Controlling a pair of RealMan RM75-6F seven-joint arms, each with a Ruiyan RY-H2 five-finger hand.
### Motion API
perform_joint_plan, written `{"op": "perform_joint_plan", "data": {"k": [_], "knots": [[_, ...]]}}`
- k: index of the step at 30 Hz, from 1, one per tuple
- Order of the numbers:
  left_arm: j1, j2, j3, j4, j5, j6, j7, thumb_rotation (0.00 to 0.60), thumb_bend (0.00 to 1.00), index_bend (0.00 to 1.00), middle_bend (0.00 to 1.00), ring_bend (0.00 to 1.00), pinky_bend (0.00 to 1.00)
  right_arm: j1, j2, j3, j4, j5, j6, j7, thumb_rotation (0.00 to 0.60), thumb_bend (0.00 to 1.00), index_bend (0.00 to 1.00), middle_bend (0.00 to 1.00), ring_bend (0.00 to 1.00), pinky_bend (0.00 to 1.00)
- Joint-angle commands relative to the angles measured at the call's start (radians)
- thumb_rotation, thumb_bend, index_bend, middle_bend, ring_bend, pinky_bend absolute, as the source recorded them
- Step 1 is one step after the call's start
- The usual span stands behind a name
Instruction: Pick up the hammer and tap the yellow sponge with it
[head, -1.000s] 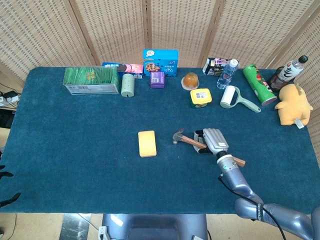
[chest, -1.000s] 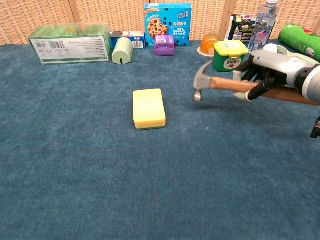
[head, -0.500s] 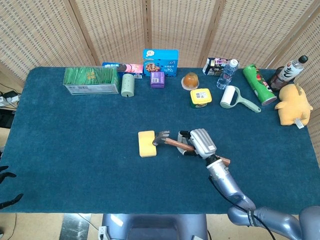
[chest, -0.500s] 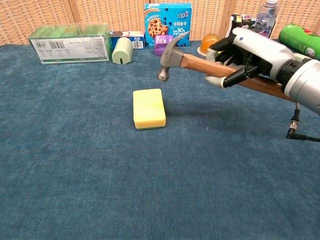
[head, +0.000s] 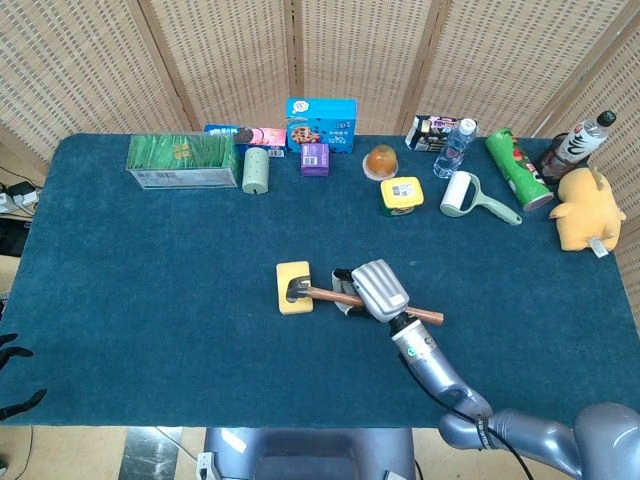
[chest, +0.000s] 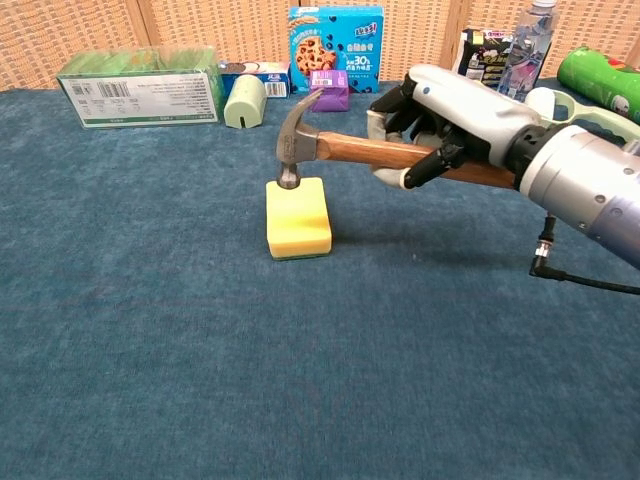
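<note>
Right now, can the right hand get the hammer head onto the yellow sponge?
Probably yes. The right hand grips the hammer by its wooden handle, and the head sits over the yellow sponge's far end, at or just above its top. Nothing stands between them.

Right robot hand (head: 378, 290) gripping hammer (head: 330, 294), head over yellow sponge (head: 292, 287)

Wooden-handled, apparently steel-headed hammer (chest: 330, 140)

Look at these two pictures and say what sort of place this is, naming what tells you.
Probably an indoor robot test setup rather than a home: a blue-covered table, woven screens closing it off behind, and unrelated groceries like a cookie box lined up along the far edge.
</note>
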Motion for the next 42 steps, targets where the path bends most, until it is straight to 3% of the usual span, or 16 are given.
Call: {"op": "perform_joint_plan", "data": {"k": [1, 11, 22, 25, 33, 42], "knots": [[0.002, -0.003, 0.000, 0.006, -0.002, -0.001, -0.005, 0.600, 0.14, 0.37, 0.19, 0.08, 0.08, 0.016, -0.008, 0.011, 0.006, 0.015, -0.018, -0.025, 0.600, 0.44, 0.89, 1.00, 1.00, 1.00], [0.000, -0.012, -0.002, 0.030, -0.012, -0.019, -0.023, 0.600, 0.14, 0.37, 0.19, 0.08, 0.08, 0.055, -0.041, 0.038, 0.050, 0.059, -0.053, -0.071, 0.600, 0.44, 0.90, 1.00, 1.00, 1.00], [0.005, -0.009, -0.005, 0.041, -0.022, -0.025, -0.035, 0.600, 0.14, 0.37, 0.19, 0.08, 0.08, 0.145, -0.082, 0.002, 0.158, 0.055, -0.163, -0.281, 0.600, 0.44, 0.90, 1.00, 1.00, 1.00], [0.004, -0.010, -0.005, 0.042, -0.017, -0.022, -0.036, 0.600, 0.14, 0.37, 0.19, 0.08, 0.08, 0.151, -0.066, 0.005, 0.114, 0.069, -0.178, -0.297, 0.600, 0.44, 0.90, 1.00, 1.00, 1.00], [-0.001, -0.014, -0.004, 0.043, -0.010, -0.027, -0.035, 0.600, 0.14, 0.37, 0.19, 0.08, 0.08, 0.132, -0.004, 0.042, -0.035, 0.069, -0.121, -0.197, 0.600, 0.44, 0.90, 1.00, 1.00, 1.00], [0.001, -0.013, -0.003, 0.035, -0.005, -0.020, -0.029, 0.600, 0.14, 0.37, 0.19, 0.08, 0.08, 0.113, 0.045, 0.064, -0.112, 0.107, -0.106, -0.148, 0.600, 0.44, 0.90, 1.00, 1.00, 1.00]]}}
